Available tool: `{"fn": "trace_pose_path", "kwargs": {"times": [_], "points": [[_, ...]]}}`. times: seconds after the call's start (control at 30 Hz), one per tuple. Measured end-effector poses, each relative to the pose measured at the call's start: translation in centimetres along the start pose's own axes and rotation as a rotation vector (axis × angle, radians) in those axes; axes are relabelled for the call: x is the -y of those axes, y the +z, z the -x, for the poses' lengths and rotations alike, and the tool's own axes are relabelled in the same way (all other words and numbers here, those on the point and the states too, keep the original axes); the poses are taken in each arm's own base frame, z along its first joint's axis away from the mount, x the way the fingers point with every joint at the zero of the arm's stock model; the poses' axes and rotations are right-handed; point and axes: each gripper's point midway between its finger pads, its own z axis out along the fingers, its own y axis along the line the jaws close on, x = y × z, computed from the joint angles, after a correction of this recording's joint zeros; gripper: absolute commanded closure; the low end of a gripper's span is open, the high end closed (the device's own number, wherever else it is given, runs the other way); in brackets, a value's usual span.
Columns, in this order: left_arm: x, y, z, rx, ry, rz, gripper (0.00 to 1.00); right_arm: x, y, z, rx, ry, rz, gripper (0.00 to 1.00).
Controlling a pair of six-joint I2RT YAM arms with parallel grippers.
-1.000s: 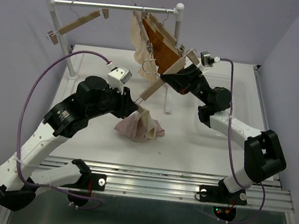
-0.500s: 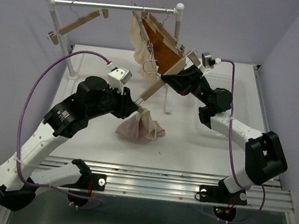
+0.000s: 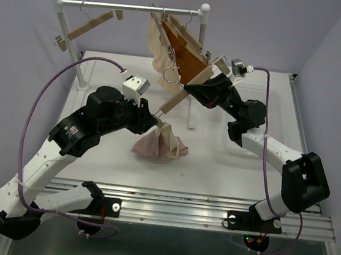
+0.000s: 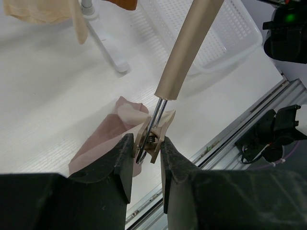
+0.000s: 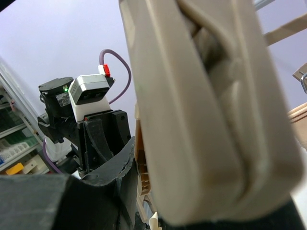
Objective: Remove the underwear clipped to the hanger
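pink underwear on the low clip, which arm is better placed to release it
Left. The left gripper pinches the clip holding the pink underwear; the right gripper grips the hanger's middle.

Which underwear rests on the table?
None; the pale pink underwear hangs from the low clip, and the cream-beige underwear and orange-brown underwear hang up at the rail.

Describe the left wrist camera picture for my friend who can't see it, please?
The left gripper pinches a small clip at the end of a tilted wooden hanger, with pale pink underwear hanging from it above the white table. A white mesh basket sits behind, at upper right.
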Motion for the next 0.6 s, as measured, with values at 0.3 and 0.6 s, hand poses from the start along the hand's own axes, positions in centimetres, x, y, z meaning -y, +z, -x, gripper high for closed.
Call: {"fn": "trace_pose_path", "kwargs": {"times": [0.3, 0.6], "points": [[0.4, -0.5, 1.0, 0.032, 0.013, -0.016, 1.00, -1.0, 0.6, 1.0, 0.000, -0.037, 0.003, 0.99], [0.7, -0.8, 1.5, 0.049, 0.013, -0.027, 1.00, -1.5, 1.1, 1.5, -0.014, -0.049, -0.009, 0.99]]}}
